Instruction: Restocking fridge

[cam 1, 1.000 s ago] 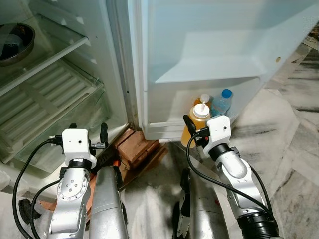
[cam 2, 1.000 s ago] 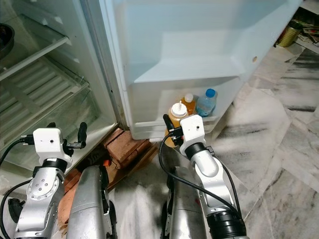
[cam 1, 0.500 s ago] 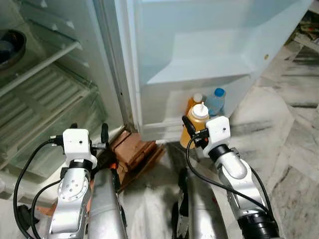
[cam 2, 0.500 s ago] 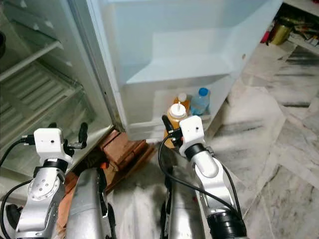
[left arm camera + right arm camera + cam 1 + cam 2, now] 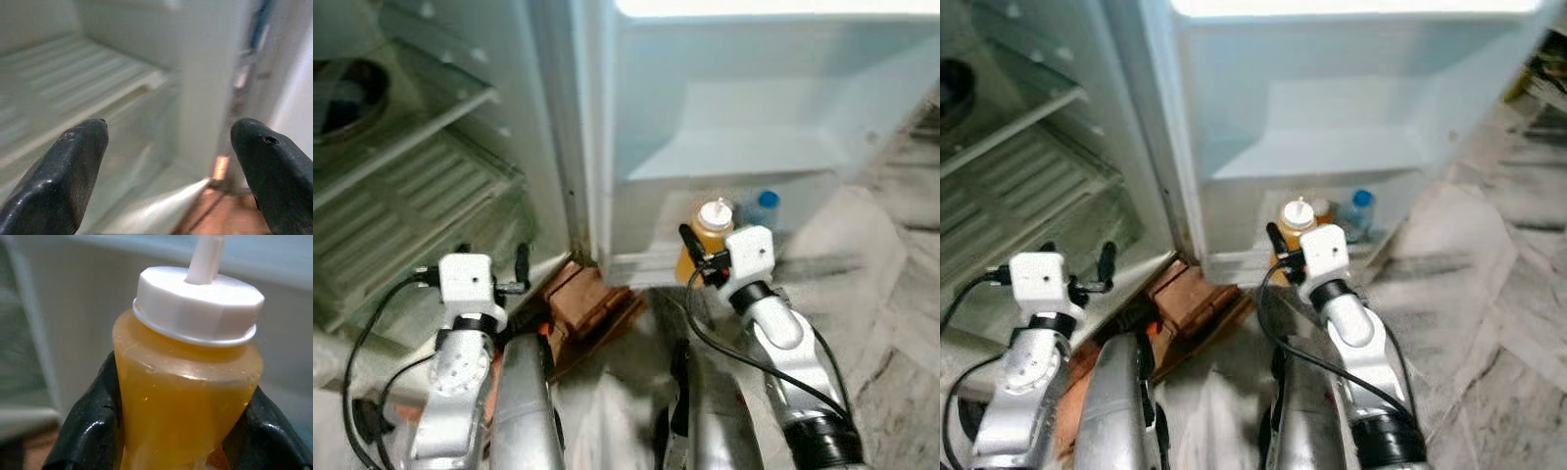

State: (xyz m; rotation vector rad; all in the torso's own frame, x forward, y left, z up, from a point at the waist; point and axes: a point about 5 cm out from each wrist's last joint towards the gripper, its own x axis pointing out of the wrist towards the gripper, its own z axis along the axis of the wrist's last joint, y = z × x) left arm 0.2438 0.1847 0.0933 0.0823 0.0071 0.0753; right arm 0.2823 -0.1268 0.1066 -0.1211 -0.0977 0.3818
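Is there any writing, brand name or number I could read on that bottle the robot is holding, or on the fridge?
None can be read.
The orange squeeze bottle in the right gripper shows no label.
The blue-capped bottle in the fridge door is too blurred to show any print.

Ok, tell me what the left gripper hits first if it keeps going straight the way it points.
Probably the fridge's lower ribbed shelf. The left gripper is open and aims into the fridge interior, with nothing between its fingers and that shelf. Depth is blurred, so the inner wall beside it could come first.
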